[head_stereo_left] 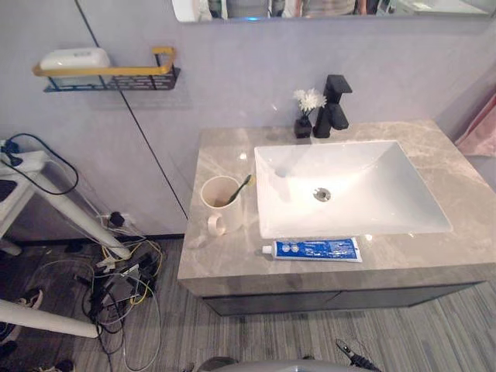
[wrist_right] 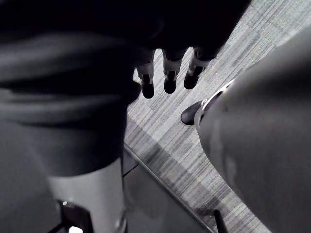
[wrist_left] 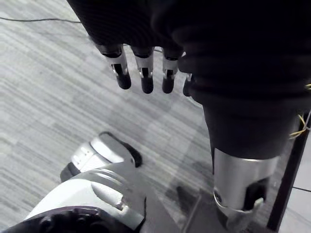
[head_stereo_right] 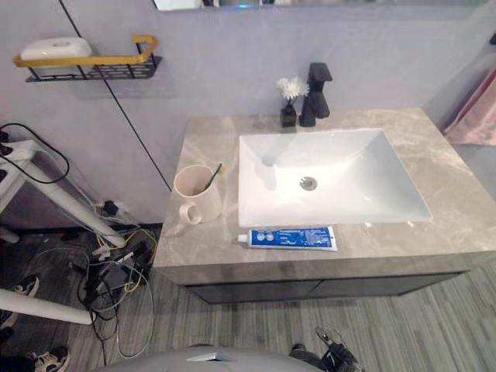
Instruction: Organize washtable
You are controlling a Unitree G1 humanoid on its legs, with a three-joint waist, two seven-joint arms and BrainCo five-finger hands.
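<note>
Left hand [wrist_left: 146,73] and right hand [wrist_right: 170,77] hang open, empty, above the floor [wrist_left: 48,73]; the toothpaste tube [head_stereo_left: 314,249] lies crosswise along the table [head_stereo_left: 232,267] front, cap toward the cup [head_stereo_left: 220,203], left arm's side.

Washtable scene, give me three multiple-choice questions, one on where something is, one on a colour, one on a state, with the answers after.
1. Where does the toothpaste tube lie?
A in the mug
B on the counter in front of the sink
C on the wall shelf

2. What colour is the faucet?
A black
B gold
C white

3. How are the left hand and the right hand?
A shut on the mug
B shut on the tube
C open, holding nothing

Answers: 1 B, the tube lies flat along the sink's front edge; 2 A, it stands black behind the white basin; 3 C, each hand's straight fingers hang over the floor.
</note>
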